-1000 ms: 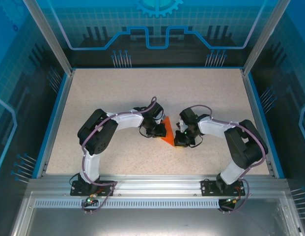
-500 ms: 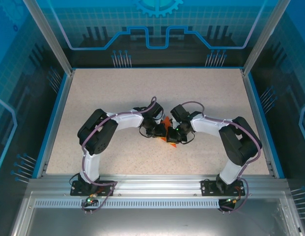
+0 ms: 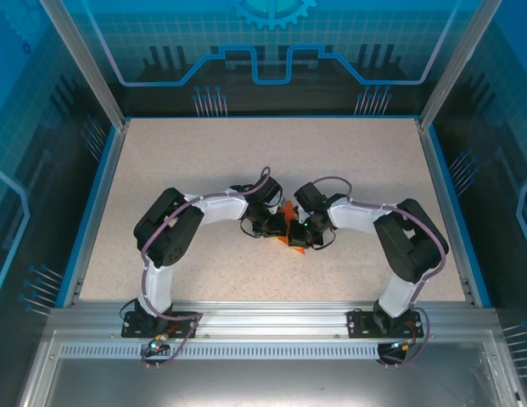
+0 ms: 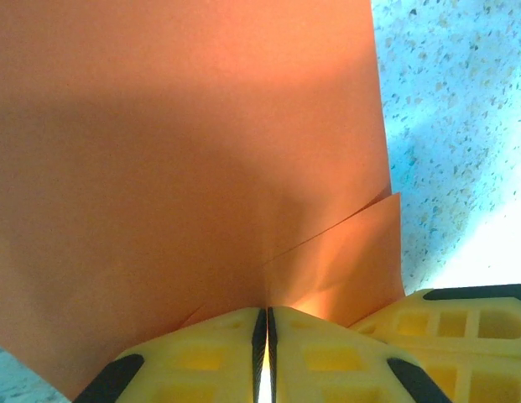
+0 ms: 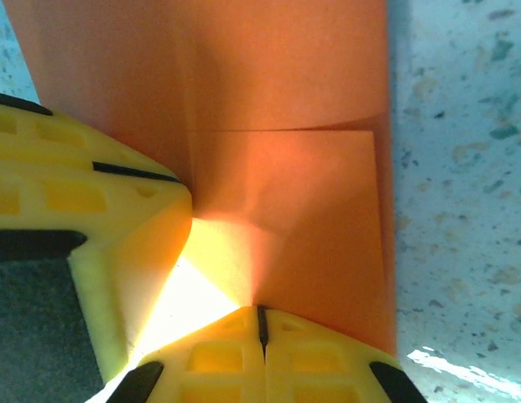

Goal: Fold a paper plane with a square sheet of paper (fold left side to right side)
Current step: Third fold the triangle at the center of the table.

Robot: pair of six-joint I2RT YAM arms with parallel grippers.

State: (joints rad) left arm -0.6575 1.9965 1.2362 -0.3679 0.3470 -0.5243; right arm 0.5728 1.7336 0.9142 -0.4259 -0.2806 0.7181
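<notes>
The orange sheet of paper (image 3: pixel 293 243) lies flat at the table's middle, between my two grippers. My left gripper (image 3: pixel 278 227) comes at it from the left, my right gripper (image 3: pixel 299 232) from the right, almost touching. In the left wrist view the paper (image 4: pixel 184 151) rises from the tips of my left gripper (image 4: pixel 266 311), which is slightly open, with a folded flap at the lower right. In the right wrist view my right gripper (image 5: pixel 261 309) is shut on the paper (image 5: pixel 294 109), which shows overlapping layers. The left gripper's yellow finger (image 5: pixel 92 218) stands close beside it.
The speckled beige table (image 3: pixel 204 153) has a raised blue border (image 3: pixel 98 203) on its left, right and far sides. An aluminium rail (image 3: pixel 263 318) carries both arm bases at the near edge. Transparent blue walls enclose the cell.
My right gripper has swung left toward the left gripper, and the flat paper is now more hidden between them. The left arm has stayed put.
</notes>
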